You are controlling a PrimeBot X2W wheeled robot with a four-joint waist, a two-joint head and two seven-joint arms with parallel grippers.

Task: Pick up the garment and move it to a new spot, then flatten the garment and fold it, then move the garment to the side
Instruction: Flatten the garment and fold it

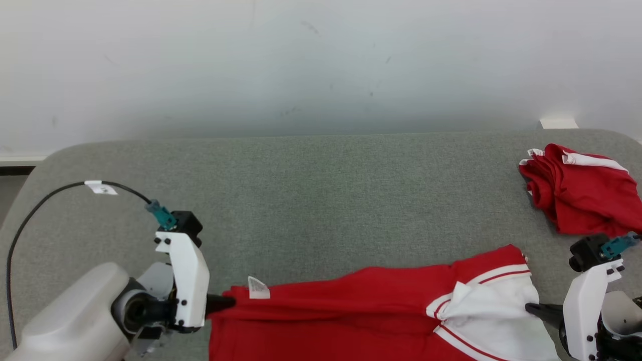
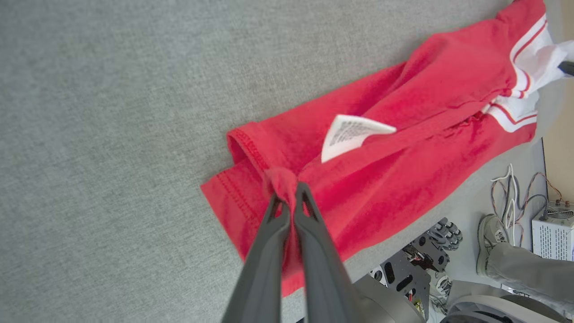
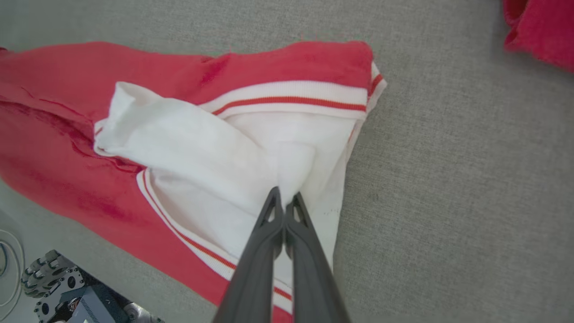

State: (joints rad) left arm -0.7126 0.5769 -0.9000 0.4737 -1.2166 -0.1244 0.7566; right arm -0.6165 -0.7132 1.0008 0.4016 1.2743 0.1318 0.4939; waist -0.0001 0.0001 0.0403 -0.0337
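A red garment (image 1: 351,306) with white, red-striped trim lies stretched across the near edge of the grey table, hanging partly over it. My left gripper (image 1: 228,302) is shut on its red hem at the left end; the left wrist view shows the red garment (image 2: 403,148) bunched between the fingers (image 2: 309,224) of the left gripper (image 2: 287,195), with a white care label (image 2: 350,132) sticking up. My right gripper (image 1: 532,308) is shut on the white part at the right end. In the right wrist view the right gripper (image 3: 283,199) pinches the garment's white fabric (image 3: 215,157).
A second red and white garment (image 1: 582,193) lies crumpled at the table's (image 1: 321,200) right rear. A pale wall stands behind the table. Below the table edge, the left wrist view shows a person's shoe (image 2: 489,233), cables and equipment on the floor.
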